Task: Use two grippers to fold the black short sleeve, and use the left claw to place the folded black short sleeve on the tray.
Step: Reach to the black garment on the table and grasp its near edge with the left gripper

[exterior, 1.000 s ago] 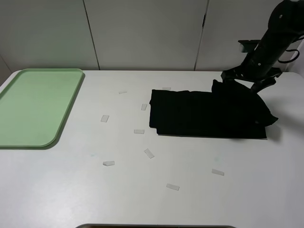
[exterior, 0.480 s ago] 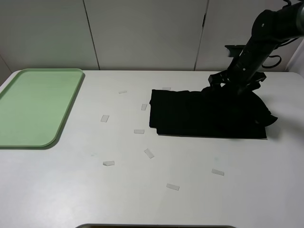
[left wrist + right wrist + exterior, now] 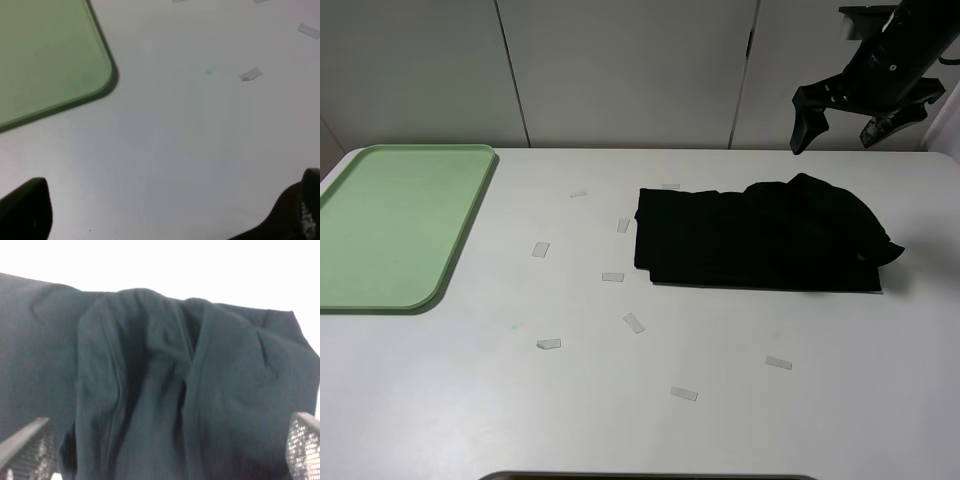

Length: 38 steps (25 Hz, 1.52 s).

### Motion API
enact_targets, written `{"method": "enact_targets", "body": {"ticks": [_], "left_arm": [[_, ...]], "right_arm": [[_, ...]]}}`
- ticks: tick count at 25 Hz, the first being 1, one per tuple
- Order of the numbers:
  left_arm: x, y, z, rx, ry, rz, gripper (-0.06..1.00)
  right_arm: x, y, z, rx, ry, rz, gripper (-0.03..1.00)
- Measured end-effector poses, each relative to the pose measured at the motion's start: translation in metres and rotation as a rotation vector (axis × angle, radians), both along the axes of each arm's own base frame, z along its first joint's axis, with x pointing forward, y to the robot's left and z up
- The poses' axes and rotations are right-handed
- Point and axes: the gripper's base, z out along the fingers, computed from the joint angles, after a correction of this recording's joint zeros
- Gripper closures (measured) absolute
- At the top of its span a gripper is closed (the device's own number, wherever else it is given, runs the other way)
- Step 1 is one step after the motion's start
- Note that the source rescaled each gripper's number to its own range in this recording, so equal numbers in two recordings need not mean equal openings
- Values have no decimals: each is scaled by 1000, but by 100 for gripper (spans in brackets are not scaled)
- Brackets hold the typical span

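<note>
Change since earlier frame: right gripper [image 3: 836, 128] has lifted off the shirt [image 3: 750, 240] and now hangs clear above the table's far edge, toward 1 o'clock. The cloth it released has settled into a low hump.
Right gripper state: fingers spread wide, nothing between them. Its wrist view looks straight down on creased black cloth.
Left gripper [image 3: 165, 217] state: fingers apart and empty, over bare table [image 3: 620, 430] beside a corner of the tray [image 3: 45, 60]. It is out of the high view.
Shirt location: on the table at about 3 o'clock, folded into a wide band. The 9 o'clock end is square and flat; the 3 o'clock end is rumpled, with a flap sticking out. It is well apart from the tray.
Tray location: 9 o'clock side of the table, bare.
Step in hand (judged): folding is incomplete, and the band looks too long for a one-handed carry.
Risk 1: a grip on the hump alone would likely take only the top layer, and the fold would open.
Risk 2: dragging the bundle toward 9 o'clock could snag the strips [image 3: 612, 277] lying between.
Count: grippers 2; shirt 1; tray 1; pale strips 9.
</note>
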Motion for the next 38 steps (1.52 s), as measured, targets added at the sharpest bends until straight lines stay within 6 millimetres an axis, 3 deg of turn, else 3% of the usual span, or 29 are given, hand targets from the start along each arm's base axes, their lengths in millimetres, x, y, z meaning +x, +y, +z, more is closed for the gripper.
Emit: {"method": "enact_targets", "body": {"ticks": [8,14,30,38], "left_arm": [[0,0,0,0,0,0,-4],[0,0,0,0,0,0,-4],[0,0,0,0,0,0,-4],[0,0,0,0,0,0,-4]], "right_arm": [[-27,-2,16,-13,165,13,-3],[-48,-3,32,1,153,22,-3],[-190,-17,50,9,93,12,-3],[-267,-25,53,29,-104,7,-3]]}}
